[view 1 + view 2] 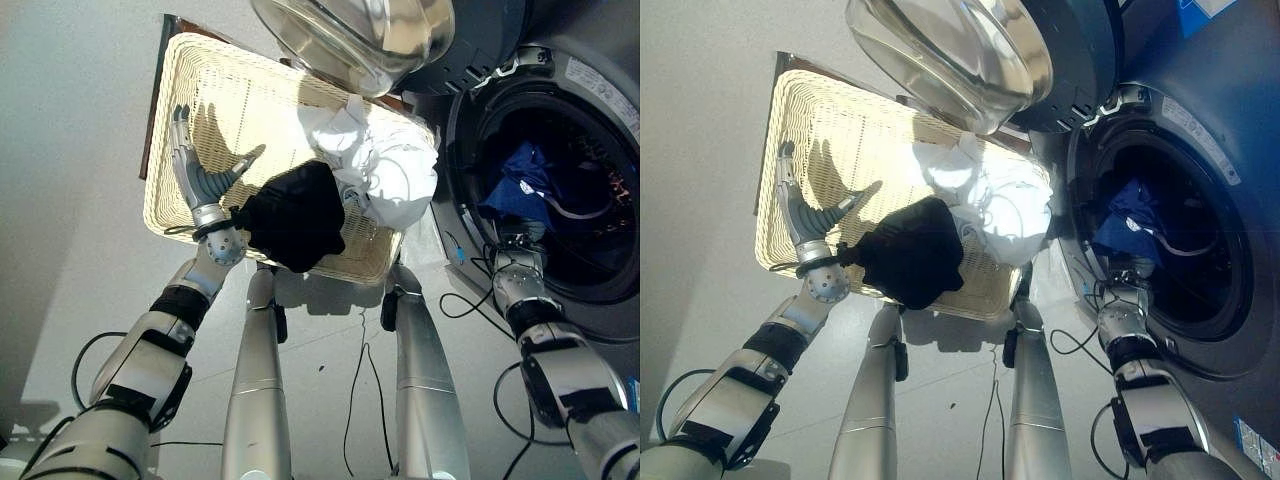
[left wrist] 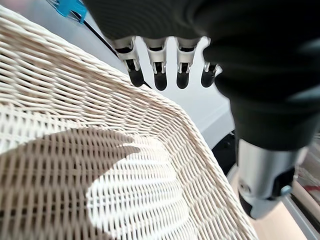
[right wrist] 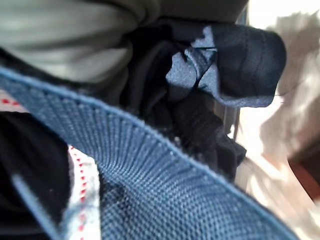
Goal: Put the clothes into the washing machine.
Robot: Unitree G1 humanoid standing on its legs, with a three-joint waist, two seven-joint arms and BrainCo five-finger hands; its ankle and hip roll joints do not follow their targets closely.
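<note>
The clothes are in two places. A blue garment (image 1: 525,180) lies already inside the drum of the washing machine (image 1: 600,110), just past the open door (image 1: 370,35). A black garment (image 1: 295,215) and a white garment (image 1: 385,165) are in the wicker basket (image 1: 200,110), which stands on the floor beside the machine; the black one hangs partly over the near rim and touches the white one.

The right hand (image 1: 520,262) reaches into the mouth of the drum, under the blue garment. Its wrist view shows blue and dark cloth very close, but the fingers are hidden, so I cannot tell if they hold the cloth or are free.

The left hand (image 1: 195,170) hovers over the bare part of the basket, just beside the black garment. Its fingers (image 2: 160,75) are straight and spread, holding nothing.

I judge that the step in hand is the placing of the blue garment, with two pieces left. The next move calls for the left hand to go to the left rim of the basket and close around it, while the right arm leaves the opening so the way is free
</note>
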